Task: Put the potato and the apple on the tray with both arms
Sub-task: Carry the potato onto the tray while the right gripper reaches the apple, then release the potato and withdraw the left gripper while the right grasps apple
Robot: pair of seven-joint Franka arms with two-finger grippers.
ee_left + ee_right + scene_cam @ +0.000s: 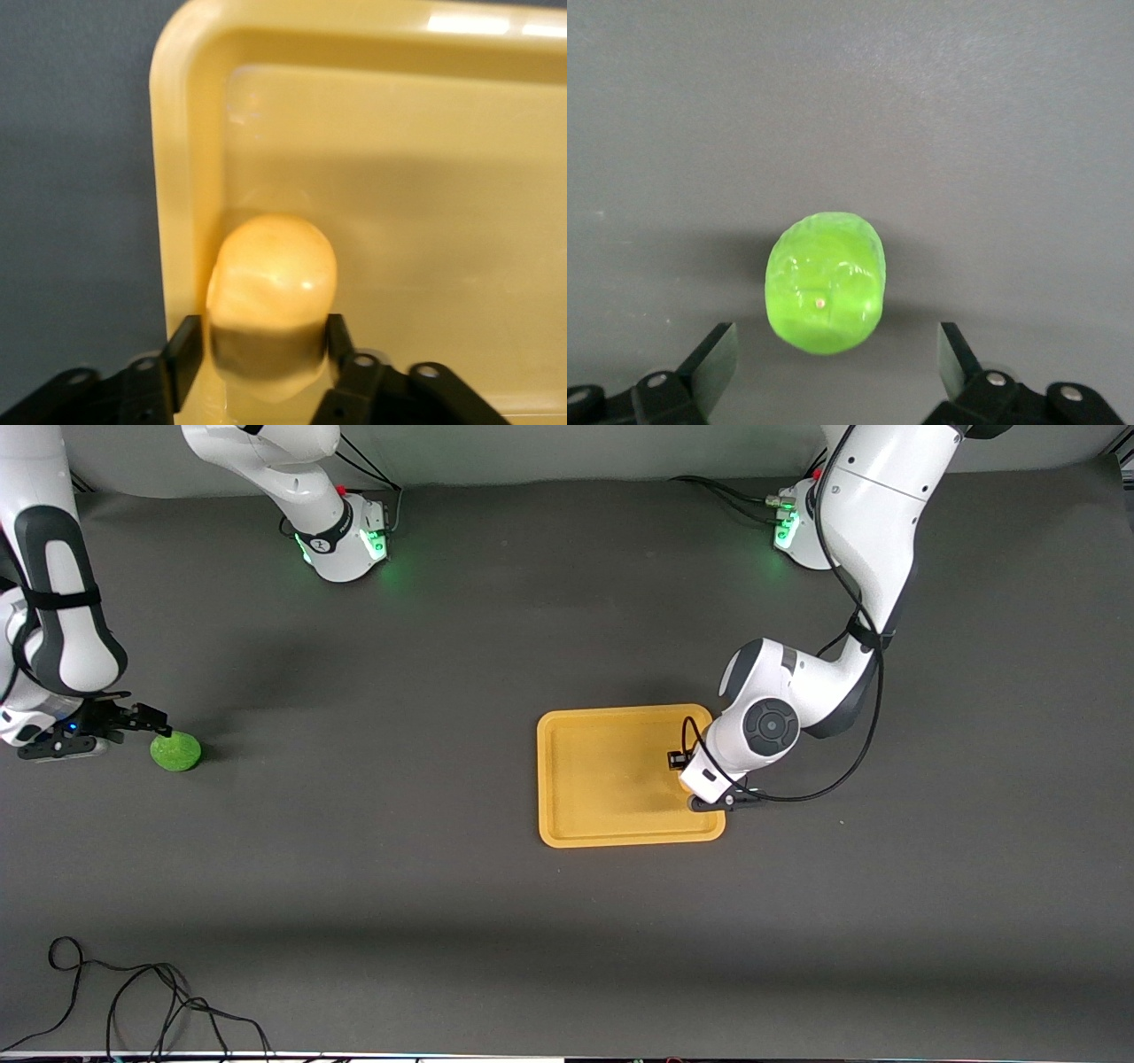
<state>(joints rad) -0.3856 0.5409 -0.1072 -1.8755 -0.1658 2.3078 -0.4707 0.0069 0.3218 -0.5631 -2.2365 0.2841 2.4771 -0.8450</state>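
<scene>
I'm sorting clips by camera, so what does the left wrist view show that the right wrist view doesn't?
Only the left wrist view shows the potato between the left gripper jaws, over the tray near its rim. Only the right wrist view shows the apple on the table, the right gripper jaws open around it. Both show the dark grey table.

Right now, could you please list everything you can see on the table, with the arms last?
potato: one, yellow-orange, in the tray by its rim toward the left arm's end.
apple: one, bright green, on the table toward the right arm's end.
tray: one, yellow-orange, mid-table.
cable: black, at the table edge nearest the front camera.
left gripper: fingers either side of the potato.
right gripper: open, at the apple.
</scene>
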